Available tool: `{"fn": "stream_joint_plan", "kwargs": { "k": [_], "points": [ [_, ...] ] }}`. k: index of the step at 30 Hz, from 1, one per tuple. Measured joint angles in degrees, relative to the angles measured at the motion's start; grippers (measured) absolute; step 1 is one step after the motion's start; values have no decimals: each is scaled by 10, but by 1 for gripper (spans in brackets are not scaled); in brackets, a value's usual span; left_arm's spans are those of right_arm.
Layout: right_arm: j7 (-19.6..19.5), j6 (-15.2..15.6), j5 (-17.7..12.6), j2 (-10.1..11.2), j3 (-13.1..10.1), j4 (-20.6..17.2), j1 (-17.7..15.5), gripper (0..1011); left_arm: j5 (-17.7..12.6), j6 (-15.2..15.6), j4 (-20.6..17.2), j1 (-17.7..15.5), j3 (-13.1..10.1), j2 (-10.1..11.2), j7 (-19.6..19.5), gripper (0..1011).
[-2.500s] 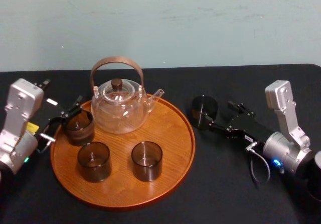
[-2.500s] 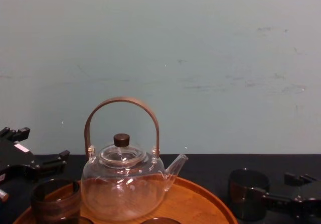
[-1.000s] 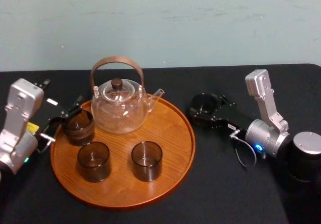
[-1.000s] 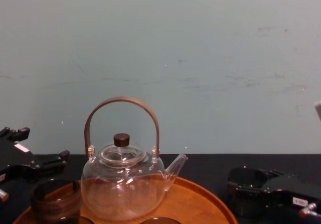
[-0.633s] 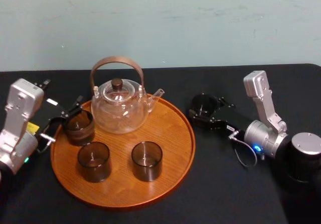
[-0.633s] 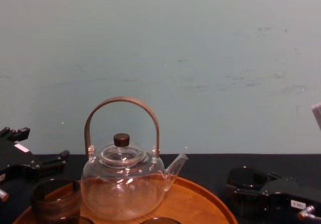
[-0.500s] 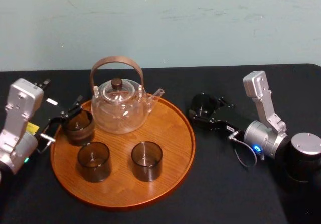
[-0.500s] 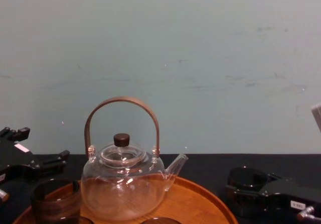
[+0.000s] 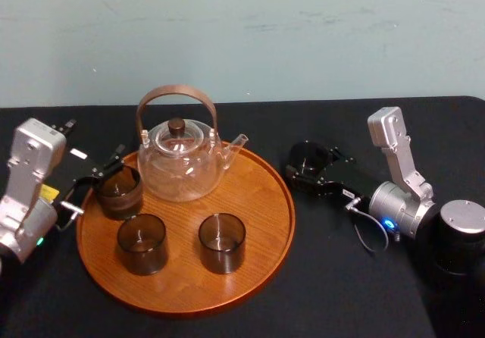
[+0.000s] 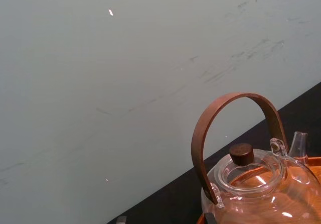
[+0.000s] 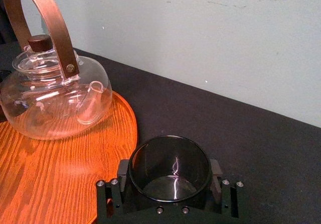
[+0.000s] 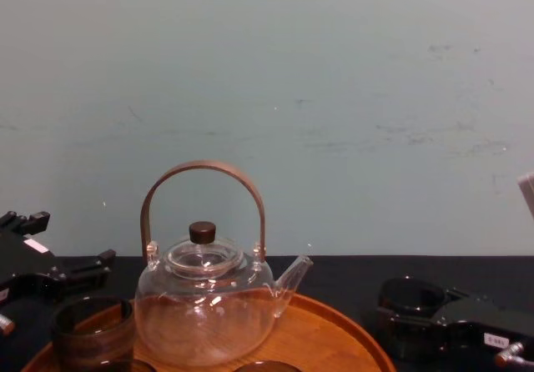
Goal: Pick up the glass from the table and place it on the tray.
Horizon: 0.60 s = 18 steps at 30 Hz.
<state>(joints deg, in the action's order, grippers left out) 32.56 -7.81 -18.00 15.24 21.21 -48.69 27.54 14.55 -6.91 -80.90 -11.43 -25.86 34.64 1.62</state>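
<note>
**While the smoky glass sits on the table, the right gripper stands open around it**

Seen from the head, the right gripper (image 9: 311,165) lies low on the black table (image 9: 341,277). Its two fingers stand open on either side of the smoky glass (image 9: 307,156). The glass stands upright on the table. The wooden tray (image 9: 261,224) is just past the fingertips, close to the glass, though I cannot tell if they touch. The left gripper (image 9: 97,180) rests at the left side of the tray with its fingers spread. One dark glass (image 9: 119,192) stands on the tray right by those fingertips. Two more dark glasses (image 9: 222,242) and a glass teapot (image 9: 182,164) also stand on the tray.

From the left wrist, the teapot with its brown handle is close ahead.

From the right wrist, the smoky glass (image 11: 169,166) sits between the black fingers, one on each side. The tray's rim is just beside the glass and the teapot is farther on.

From the chest, the right gripper (image 12: 413,318) is open around the glass low on the table beside the tray.
</note>
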Motion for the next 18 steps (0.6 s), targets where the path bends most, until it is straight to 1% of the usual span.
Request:
{"fn": "stream_joint_plan", "kwargs": {
  "k": [3,4,16,18],
  "points": [
    [0,0,0,0,0,0,0,950,0,0,0,0,0,0,0,1001],
    [0,1,0,0,0,-1,0,905,0,0,0,0,0,0,0,1001],
    [0,1,0,0,0,-1,0,905,0,0,0,0,0,0,0,1002],
    [0,1,-1,1,-1,-5,-2,905,0,0,0,0,0,0,0,1001]
  ]
}}
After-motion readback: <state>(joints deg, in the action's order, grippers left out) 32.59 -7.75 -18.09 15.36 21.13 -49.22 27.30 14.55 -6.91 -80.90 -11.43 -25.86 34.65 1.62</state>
